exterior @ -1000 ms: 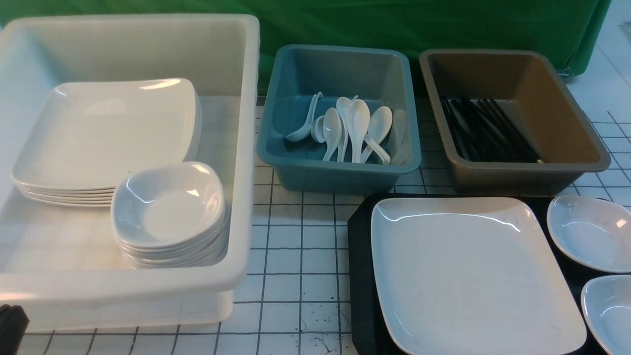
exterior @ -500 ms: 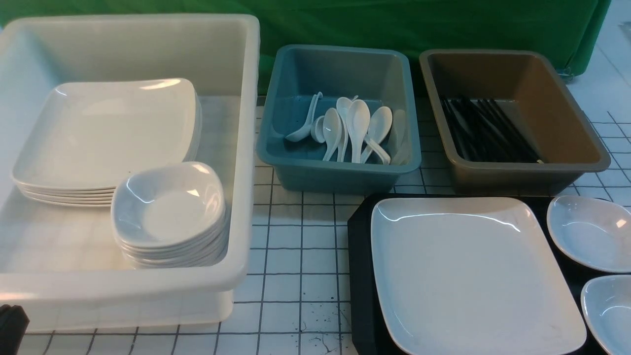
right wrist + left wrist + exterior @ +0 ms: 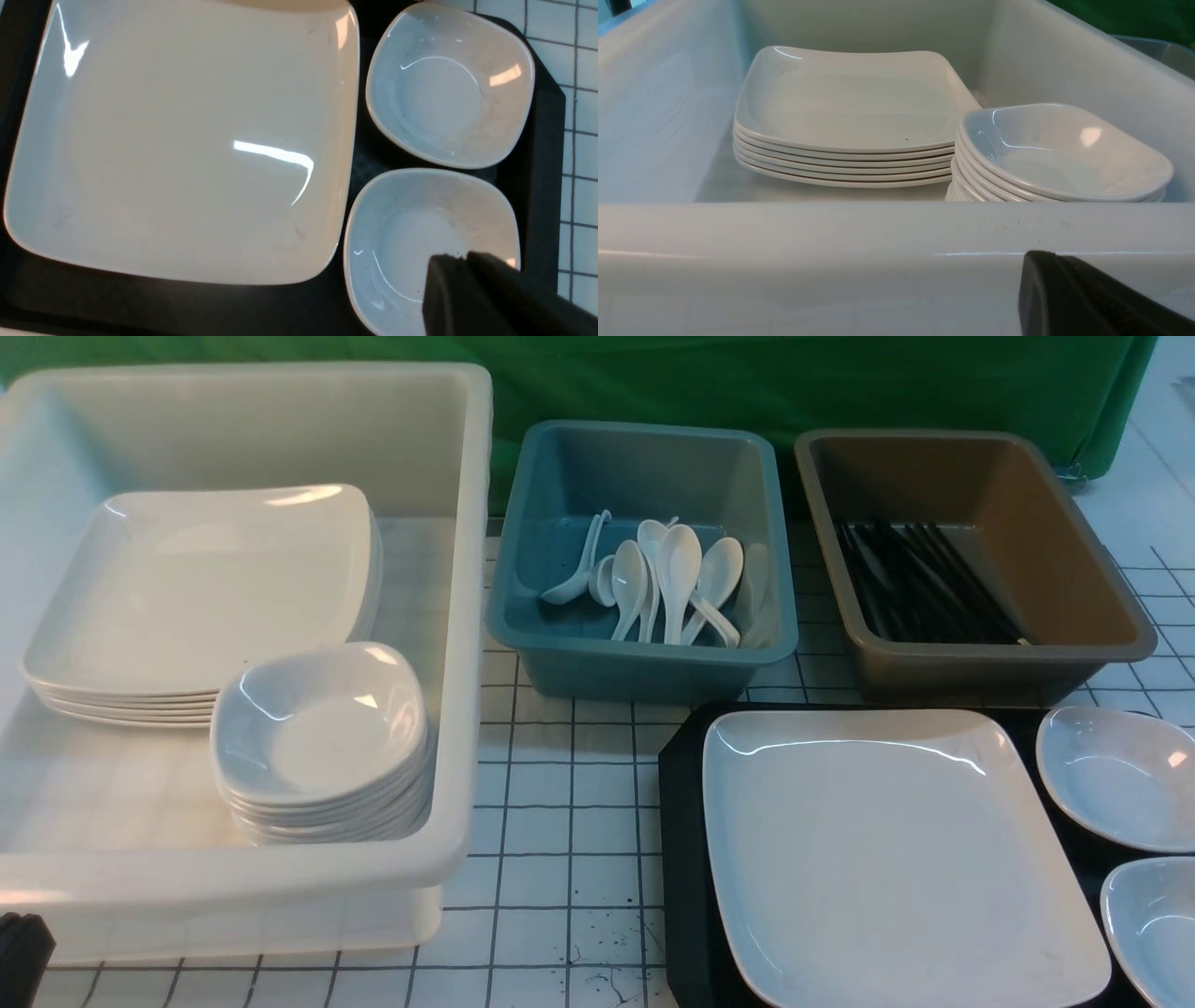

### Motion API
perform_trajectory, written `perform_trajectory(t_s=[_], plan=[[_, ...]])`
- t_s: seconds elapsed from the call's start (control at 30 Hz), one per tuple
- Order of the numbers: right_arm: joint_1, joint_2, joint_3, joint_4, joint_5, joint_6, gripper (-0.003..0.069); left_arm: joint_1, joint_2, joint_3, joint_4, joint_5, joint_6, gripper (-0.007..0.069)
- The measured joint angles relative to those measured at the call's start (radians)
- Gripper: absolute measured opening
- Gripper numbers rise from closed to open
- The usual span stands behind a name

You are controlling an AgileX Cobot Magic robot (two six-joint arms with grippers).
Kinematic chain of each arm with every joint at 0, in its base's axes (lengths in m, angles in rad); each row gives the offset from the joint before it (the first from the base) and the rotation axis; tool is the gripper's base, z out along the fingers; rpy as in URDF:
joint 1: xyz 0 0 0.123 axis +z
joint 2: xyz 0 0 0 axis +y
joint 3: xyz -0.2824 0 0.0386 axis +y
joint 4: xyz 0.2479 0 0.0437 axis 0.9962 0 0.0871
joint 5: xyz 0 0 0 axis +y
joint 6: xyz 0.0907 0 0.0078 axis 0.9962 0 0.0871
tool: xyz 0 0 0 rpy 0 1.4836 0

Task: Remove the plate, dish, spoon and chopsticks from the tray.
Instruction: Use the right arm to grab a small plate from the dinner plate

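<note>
My black tray (image 3: 681,859) is carrying the large square plate (image 3: 896,859) and two small dishes (image 3: 432,242). The white tub (image 3: 457,616) is holding stacked plates (image 3: 196,588) and bowls (image 3: 322,728); the blue tub (image 3: 653,677), white spoons (image 3: 678,569); the brown tub (image 3: 1008,663), black chopsticks (image 3: 924,583). All are standing on the gridded table (image 3: 541,868), green cloth (image 3: 653,383) hanging behind. My left claw (image 3: 1055,254) is staying narrow and my right claw (image 3: 461,257) is just opening, both gripping nothing.

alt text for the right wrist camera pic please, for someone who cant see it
A large white square plate and two small white dishes sit side by side on a black tray. The right gripper, its fingertips slightly apart, shows over one dish, holding nothing.
</note>
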Motion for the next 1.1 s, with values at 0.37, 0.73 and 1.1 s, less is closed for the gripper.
perform_trajectory(t_s=[0.37, 0.73, 1.1], plan=[[0.000, 0.000, 0.000, 0.000, -0.007, 0.005, 0.0051, 0.000, 0.000, 0.000, -0.005, 0.000, 0.000, 0.0005], [0.000, 0.000, 0.000, 0.000, -0.011, 0.007, 0.0062, 0.000, 0.000, 0.000, 0.000, 0.000, 0.000, 0.0005], [0.000, 0.000, 0.000, 0.000, -0.018, 0.009, 0.0073, 0.000, 0.000, 0.000, -0.005, 0.000, 0.000, 0.0005]])
